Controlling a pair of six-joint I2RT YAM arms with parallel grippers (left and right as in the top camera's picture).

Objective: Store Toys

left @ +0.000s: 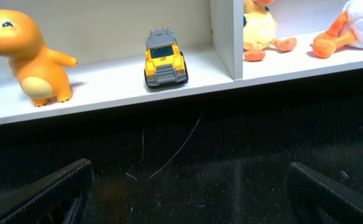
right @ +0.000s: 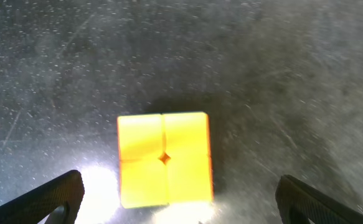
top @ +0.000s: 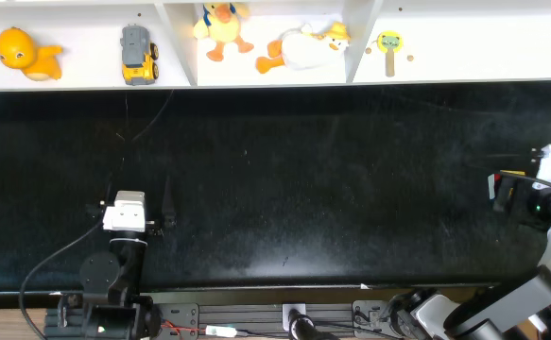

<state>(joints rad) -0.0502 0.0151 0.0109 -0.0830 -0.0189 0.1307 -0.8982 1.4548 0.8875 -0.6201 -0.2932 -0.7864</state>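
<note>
Firstly, the top view. A white compartmented shelf (top: 275,76) runs along the far edge of a black speckled tabletop (top: 303,189).
- Left compartment: an orange rounded plastic creature figure (top: 27,52) and a yellow-and-grey toy truck (top: 139,55), side by side but apart.
- Middle compartment: a yellow plush duck with orange feet (top: 222,30), sitting upright, and beside it a white plush duck with a yellow head (top: 303,47), lying on its side.
- Right compartment: a small green-headed toy on a tan handle (top: 389,47).
- The left arm (top: 124,213) stands low at the near left, and the right arm (top: 535,194) is at the far right edge.

Next, the left wrist view.
- The left gripper (left: 187,199) is spread wide with nothing between its dark fingers (left: 50,193). It hangs over bare tabletop and faces the shelf.
- The creature figure (left: 28,56), the toy truck (left: 164,59), the yellow plush duck (left: 259,31) and the white plush duck's orange feet (left: 330,43) all rest on the shelf board.

Lastly, the right wrist view.
- A yellow two-by-two puzzle cube (right: 164,158) lies flat on the tabletop, well away from the shelf.
- The right gripper (right: 178,186) is above the cube, spread wide. Its fingers (right: 44,202) stand clear on either side, neither touching the cube, and nothing is held.
</note>
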